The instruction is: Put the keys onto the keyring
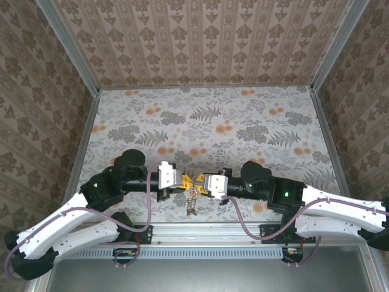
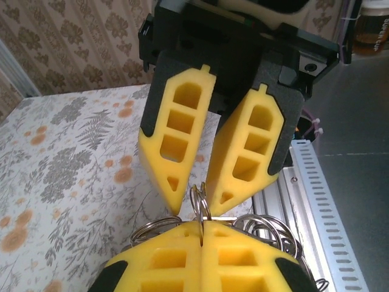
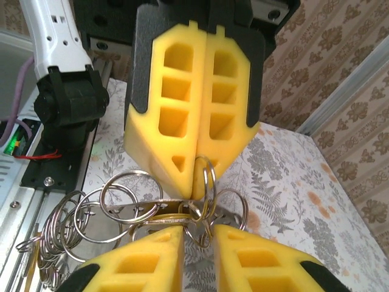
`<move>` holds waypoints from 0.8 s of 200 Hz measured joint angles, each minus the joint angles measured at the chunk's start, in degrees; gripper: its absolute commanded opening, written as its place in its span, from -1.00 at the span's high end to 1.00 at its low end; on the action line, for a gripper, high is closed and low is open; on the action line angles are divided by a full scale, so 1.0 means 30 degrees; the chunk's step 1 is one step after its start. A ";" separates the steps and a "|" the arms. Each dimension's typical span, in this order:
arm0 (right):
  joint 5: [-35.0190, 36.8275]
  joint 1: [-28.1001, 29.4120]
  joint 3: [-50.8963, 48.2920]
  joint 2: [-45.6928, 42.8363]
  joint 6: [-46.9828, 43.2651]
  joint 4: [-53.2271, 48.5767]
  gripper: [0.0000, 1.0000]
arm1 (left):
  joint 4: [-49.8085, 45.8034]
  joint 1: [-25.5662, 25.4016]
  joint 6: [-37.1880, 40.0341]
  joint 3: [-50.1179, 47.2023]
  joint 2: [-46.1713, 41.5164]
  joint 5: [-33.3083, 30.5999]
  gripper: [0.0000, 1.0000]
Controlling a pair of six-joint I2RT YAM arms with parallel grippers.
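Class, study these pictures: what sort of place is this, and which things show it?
Probably a robot test booth: two arms on a metal rail at the table's near edge, wallpapered panels in metal framing around it, and a keyring hanging between them.

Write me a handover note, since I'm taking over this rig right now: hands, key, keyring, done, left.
Left hand: shut, pinching one ring of the keyring.
Right hand: open, fingers either side of that ring, tip to tip with the left.
Keyring: linked metal rings hanging between the hands.
Key: cannot pick it out among the rings.
Done: ring held. Left: likely threading the key.
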 measured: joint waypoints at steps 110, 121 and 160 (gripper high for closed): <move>-0.0576 -0.0306 -0.0364 -0.1078 0.0750 0.0750 0.73 | 0.5472 0.1042 -0.2463 -0.2616 -0.0277 0.1945 1.00; -0.0583 -0.0321 -0.0393 -0.1078 0.0765 0.1005 0.70 | 0.5785 0.1049 -0.2586 -0.2630 -0.0233 0.2142 1.00; -0.0648 -0.0452 -0.0444 -0.1078 0.0729 0.1355 0.82 | 0.6390 0.1071 -0.2798 -0.2630 0.0109 0.2601 1.00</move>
